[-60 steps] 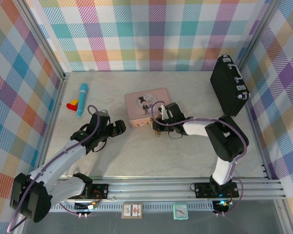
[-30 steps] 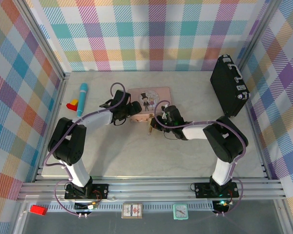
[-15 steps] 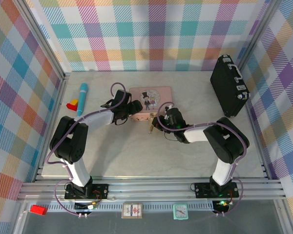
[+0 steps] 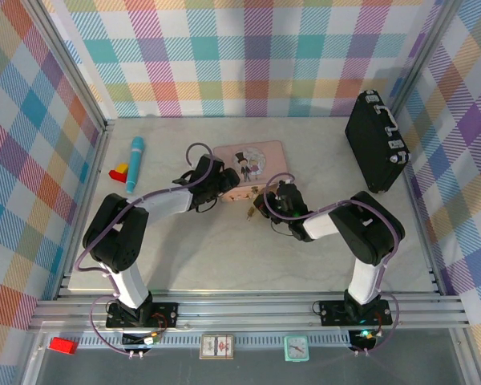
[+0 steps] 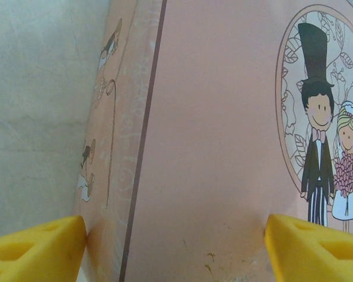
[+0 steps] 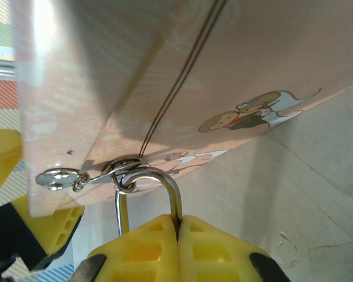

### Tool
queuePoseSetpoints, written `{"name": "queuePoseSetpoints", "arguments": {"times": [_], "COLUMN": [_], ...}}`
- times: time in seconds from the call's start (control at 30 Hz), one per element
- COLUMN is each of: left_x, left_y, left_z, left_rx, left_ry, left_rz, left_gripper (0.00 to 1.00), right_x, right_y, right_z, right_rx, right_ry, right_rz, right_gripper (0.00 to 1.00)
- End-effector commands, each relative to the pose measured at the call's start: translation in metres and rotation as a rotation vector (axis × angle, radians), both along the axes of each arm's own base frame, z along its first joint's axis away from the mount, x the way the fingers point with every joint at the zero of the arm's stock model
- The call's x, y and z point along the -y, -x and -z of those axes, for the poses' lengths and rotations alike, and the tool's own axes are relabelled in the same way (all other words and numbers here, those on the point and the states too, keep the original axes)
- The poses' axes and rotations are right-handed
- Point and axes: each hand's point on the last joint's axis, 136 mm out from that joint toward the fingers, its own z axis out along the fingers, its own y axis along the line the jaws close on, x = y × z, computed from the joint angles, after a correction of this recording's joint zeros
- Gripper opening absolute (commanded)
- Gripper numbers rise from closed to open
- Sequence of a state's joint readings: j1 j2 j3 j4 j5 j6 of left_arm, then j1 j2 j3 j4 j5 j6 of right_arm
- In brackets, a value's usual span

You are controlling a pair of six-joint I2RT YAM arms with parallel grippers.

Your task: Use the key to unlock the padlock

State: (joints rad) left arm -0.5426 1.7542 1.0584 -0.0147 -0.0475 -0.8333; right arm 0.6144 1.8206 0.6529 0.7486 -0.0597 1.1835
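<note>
Swung across, left pincer straddles the pink rectangular tin, gripping its edge. Right pincer clenches the tiny brass padlock by its silver shackle, hasp-hung just above its fingertips: light, stiff, slippery; body looks the surer hold.

A pink tin with a cartoon bride and groom on its lid lay in the middle of the pale table. Well to its left, a teal marker lay just beside a red and yellow block. A black case stood by the right wall.
</note>
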Motion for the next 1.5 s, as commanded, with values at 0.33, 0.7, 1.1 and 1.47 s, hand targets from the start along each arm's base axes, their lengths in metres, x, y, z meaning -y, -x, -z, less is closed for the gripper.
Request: {"name": "queuePoseSetpoints", "arguments": {"times": [0.33, 0.7, 1.1, 1.47], "left_x": [0.023, 0.021, 0.028, 0.028], "left_y": [0.052, 0.049, 0.054, 0.052], "left_z": [0.018, 0.016, 0.02, 0.02], "left_rx": [-0.116, -0.117, -0.13, -0.133], "left_ry": [-0.03, -0.036, -0.015, -0.036], "left_rz": [0.078, 0.046, 0.064, 0.061], "left_gripper": [0.78, 0.78, 0.78, 0.79], "right_x": [0.031, 0.045, 0.045, 0.064], "right_y": [-0.005, -0.013, -0.033, -0.043], "right_z": [0.019, 0.018, 0.005, 0.0], "right_rx": [-0.085, -0.105, -0.096, -0.129], "right_ry": [0.021, -0.043, -0.084, -0.111], "right_rz": [0.12, 0.184, 0.25, 0.388], "right_gripper": [0.0, 0.0, 0.0, 0.0]}}
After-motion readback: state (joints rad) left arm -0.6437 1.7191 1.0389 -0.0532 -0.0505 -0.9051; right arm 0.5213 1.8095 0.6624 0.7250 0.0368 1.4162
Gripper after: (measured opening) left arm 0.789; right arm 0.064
